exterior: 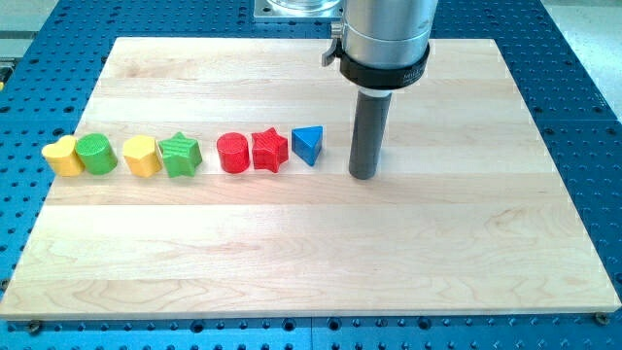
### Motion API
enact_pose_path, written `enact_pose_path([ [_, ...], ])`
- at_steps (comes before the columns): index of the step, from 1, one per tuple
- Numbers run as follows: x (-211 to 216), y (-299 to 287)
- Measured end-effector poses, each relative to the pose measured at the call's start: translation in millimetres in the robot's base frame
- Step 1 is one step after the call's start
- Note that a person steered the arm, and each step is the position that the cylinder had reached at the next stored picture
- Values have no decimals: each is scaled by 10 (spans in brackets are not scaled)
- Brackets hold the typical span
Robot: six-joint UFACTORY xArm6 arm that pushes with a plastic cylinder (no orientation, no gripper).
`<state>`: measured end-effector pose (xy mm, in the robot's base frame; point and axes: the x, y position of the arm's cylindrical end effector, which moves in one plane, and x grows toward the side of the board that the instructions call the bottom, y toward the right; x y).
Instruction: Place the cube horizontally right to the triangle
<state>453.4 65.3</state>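
No jaws, only a rod: my tip (362, 176) rests on the surface (292, 272), just right of the blue triangle (307, 146), about midway between the top and bottom edges. No cube shows. Once it is found, push slowly and level with the triangle.

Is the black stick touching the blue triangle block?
Apart. The camera view shows bare wood between my tip and the blue triangle; the tip stands to the triangle's right.

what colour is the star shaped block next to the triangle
Red. The star sits just left of the blue triangle in the camera view.
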Motion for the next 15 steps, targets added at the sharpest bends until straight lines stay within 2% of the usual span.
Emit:
enact_pose_path([
  [1, 141, 92],
  [2, -165, 866],
  [3, -380, 673],
  [5, -400, 271],
  [6, -562, 377],
  [7, -643, 133],
  [8, -730, 128],
  [15, -730, -118],
])
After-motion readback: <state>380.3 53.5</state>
